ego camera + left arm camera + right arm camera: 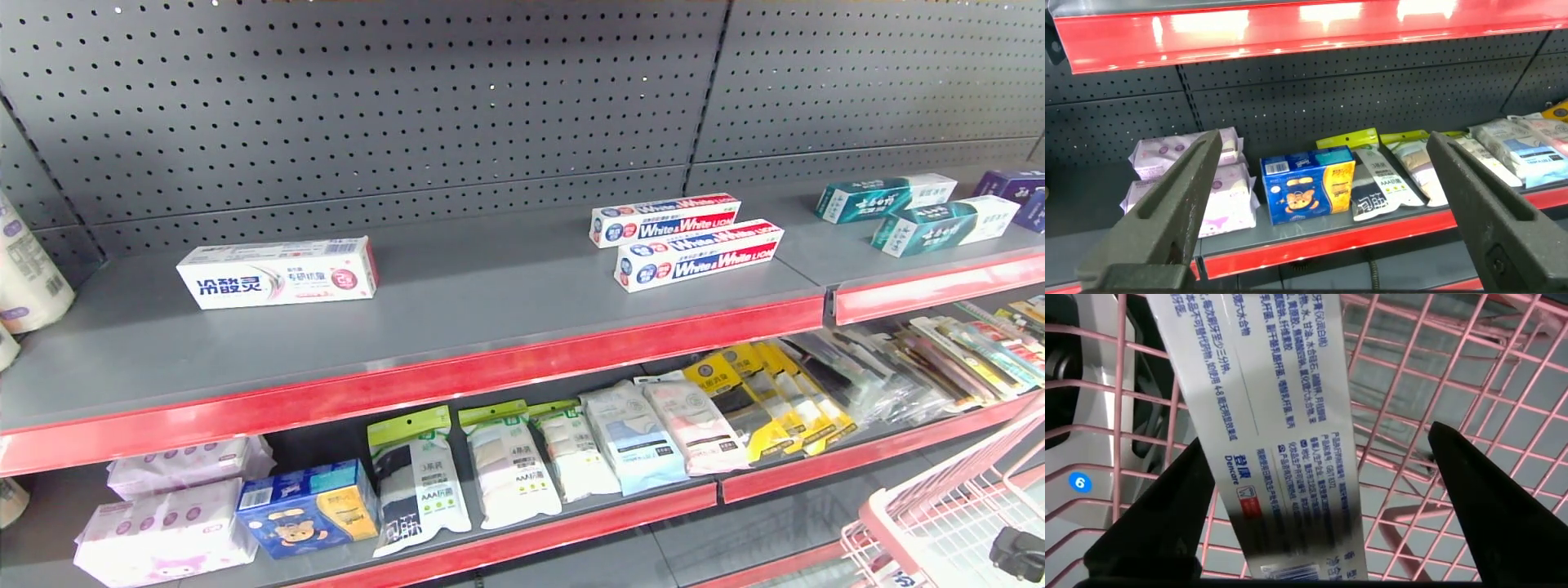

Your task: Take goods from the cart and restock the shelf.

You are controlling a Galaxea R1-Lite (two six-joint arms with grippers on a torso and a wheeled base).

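Observation:
My right gripper (1319,441) is open down inside the pink wire cart (1503,384). A long white toothpaste box (1274,457) with blue print lies between its fingers, close to one finger (1167,514) and well apart from the other. My left gripper (1324,137) is open and holds nothing, in front of the lower shelf. On the grey upper shelf (457,302) lie a white and pink toothpaste box (277,272), two red and white boxes (694,241) and two teal boxes (914,211). The cart's corner (939,523) is at the lower right of the head view.
The lower shelf holds tissue packs (167,514), a blue carton (306,506) and several flat packets (571,457). Toothbrush packs (955,351) lie farther right. Paper rolls (24,278) stand at the upper shelf's left end, purple boxes (1016,192) at its right end. Pegboard (408,98) backs the shelf.

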